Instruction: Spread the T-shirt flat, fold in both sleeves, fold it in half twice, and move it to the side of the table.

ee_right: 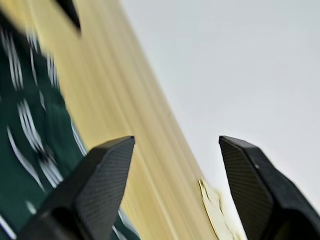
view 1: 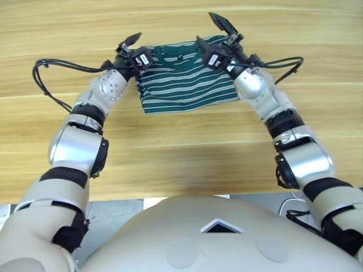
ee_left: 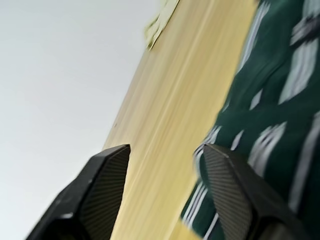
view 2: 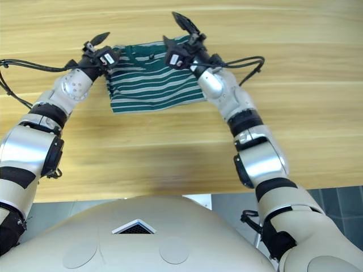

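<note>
Table (view 1: 170,141) is light wood. A black cable (view 1: 51,73) loops off the left wrist on the robot's left.

Left gripper (view 1: 129,45) sits at the shirt's far-left corner. Its fingers (ee_left: 100,195) are spread apart with nothing between them. In the left wrist view one finger is over the shirt's edge and the other over bare wood; whether either touches cannot be told.

Shirt (view 1: 184,76) is dark green with white stripes. It lies flat between the two grippers as a compact rectangle, on the far half of the table, collar at the far edge, near edge slightly skewed.

Right gripper (view 1: 214,33) is at the shirt's far-right corner. Its fingers (ee_right: 95,185) are wide apart and grip nothing. The right wrist view shows the shirt's edge beside one finger and wood between the two.

A second cable (view 1: 283,62) loops off the right wrist on the right.
</note>
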You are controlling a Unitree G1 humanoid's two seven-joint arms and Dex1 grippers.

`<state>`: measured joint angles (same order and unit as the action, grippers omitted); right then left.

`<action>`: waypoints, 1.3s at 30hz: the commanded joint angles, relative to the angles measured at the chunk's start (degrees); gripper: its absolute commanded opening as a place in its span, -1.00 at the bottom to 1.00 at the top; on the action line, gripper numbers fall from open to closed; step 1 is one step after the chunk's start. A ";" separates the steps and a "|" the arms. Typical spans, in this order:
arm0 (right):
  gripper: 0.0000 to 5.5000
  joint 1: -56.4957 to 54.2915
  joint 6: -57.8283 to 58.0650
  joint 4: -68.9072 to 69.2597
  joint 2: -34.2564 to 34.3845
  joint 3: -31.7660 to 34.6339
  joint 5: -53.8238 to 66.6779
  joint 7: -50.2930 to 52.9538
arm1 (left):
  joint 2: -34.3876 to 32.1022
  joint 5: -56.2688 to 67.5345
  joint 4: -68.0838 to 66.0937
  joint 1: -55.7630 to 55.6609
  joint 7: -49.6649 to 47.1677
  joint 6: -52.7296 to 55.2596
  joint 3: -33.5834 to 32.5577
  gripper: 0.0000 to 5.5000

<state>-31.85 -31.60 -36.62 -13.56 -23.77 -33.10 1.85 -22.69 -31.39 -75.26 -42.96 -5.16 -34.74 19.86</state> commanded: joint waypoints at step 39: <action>0.13 24.83 -11.49 29.29 -22.95 6.61 50.38 -31.34 | 5.65 -4.04 7.94 2.04 21.82 -23.18 11.78 -0.02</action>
<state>-5.73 -45.39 -6.53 -38.47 -18.73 18.60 -29.00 -17.97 -29.31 -65.44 -36.14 19.74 -64.03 27.84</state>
